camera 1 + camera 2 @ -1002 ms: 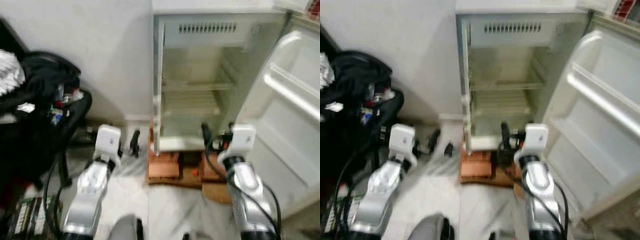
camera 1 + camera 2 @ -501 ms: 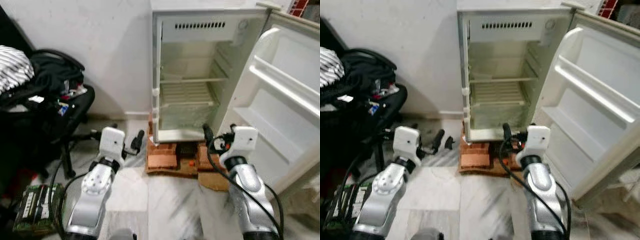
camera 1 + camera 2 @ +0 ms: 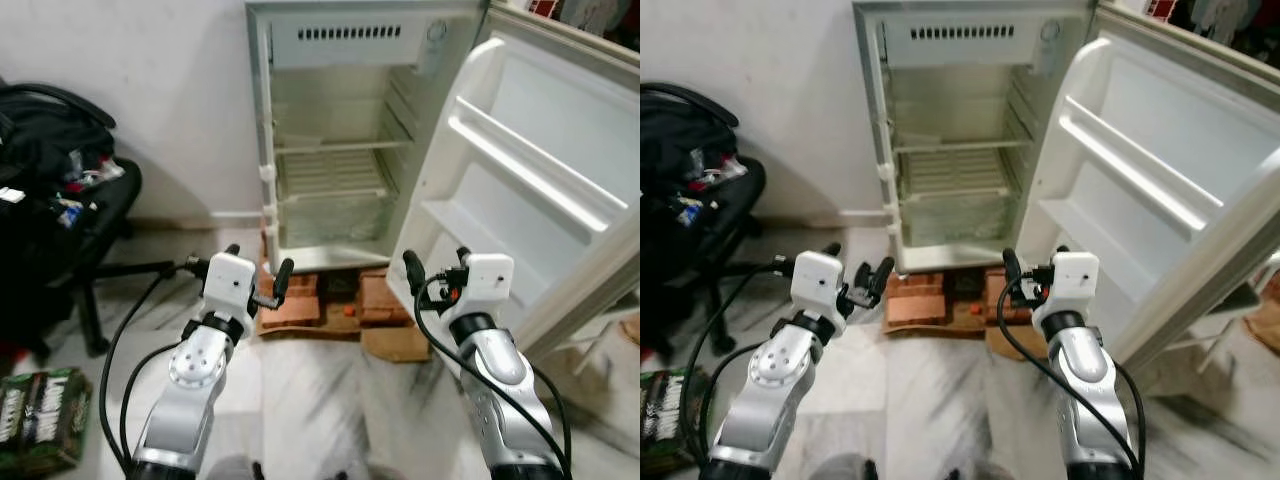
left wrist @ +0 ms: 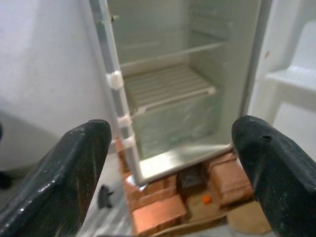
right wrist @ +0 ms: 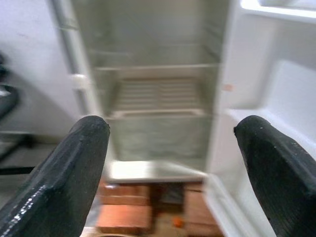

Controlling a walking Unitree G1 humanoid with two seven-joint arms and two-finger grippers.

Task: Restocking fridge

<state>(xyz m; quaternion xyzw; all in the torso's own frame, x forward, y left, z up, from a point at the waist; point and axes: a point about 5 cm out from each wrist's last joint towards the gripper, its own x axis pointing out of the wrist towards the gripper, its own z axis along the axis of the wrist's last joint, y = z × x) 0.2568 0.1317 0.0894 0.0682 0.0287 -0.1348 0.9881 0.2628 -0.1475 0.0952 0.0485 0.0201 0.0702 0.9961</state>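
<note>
Black fingers spread wide on both sides: the left gripper point(image 3: 255, 272) and right gripper point(image 3: 435, 268) hover well above the marble floor point(image 3: 330, 400), jaws open, nothing in either. Just ahead, bricks point(image 3: 300, 300) prop up the fridge point(image 3: 330, 180). Its door point(image 3: 520, 190) stands wide open and the wire shelf point(image 3: 330, 185) looks bare. By my read, restocking hasn't begun; everything's left to load.
</note>
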